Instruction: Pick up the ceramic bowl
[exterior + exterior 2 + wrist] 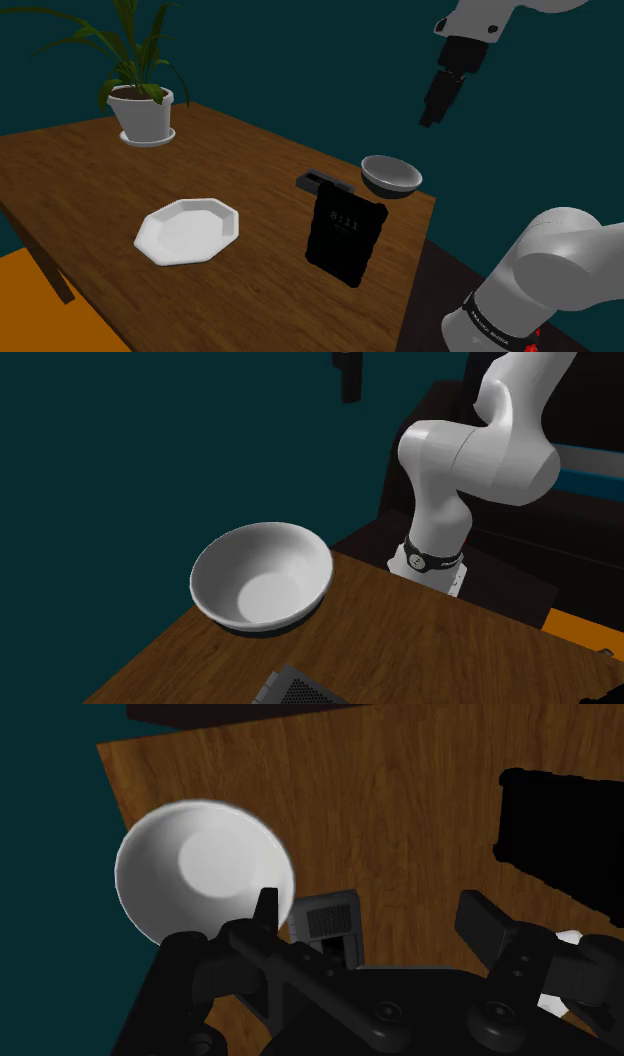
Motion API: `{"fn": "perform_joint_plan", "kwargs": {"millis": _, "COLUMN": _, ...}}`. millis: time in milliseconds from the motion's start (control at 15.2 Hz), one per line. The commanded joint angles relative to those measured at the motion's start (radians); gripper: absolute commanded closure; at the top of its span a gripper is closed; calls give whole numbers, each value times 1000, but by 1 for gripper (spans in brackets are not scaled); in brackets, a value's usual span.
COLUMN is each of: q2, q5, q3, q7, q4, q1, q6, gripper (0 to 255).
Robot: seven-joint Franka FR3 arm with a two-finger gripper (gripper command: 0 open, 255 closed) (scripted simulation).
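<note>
Jaws wide apart, empty, above bowl (205,874)

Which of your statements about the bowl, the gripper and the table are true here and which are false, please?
1. The gripper clasps the bowl. False: it hangs open above the bowl, not touching it.
2. The bowl is empty. True.
3. The plate sits under the bowl. False: it lies apart from the bowl, on the table.
4. A potted plant stands on the table. True.
</note>
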Motion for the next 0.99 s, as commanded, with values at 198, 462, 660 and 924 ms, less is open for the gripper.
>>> {"fn": "perform_joint_plan", "kwargs": {"millis": 198, "q2": 26, "q5": -37, "q3": 44, "q7": 17, "q4": -76, "q1": -5, "q6": 97, "gripper": 0}}
{"fn": "perform_joint_plan", "kwargs": {"millis": 462, "q2": 81, "q5": -92, "q3": 99, "q7": 48, "q4": -164, "q1": -16, "q6": 230, "gripper": 0}}
{"fn": "perform_joint_plan", "kwargs": {"millis": 660, "q2": 139, "q5": -139, "q3": 140, "q7": 80, "q4": -217, "q1": -29, "q6": 332, "gripper": 0}}
{"fn": "perform_joint_plan", "kwargs": {"millis": 924, "q2": 239, "q5": -219, "q3": 193, "q7": 139, "q4": -270, "q1": -58, "q6": 466, "gripper": 0}}
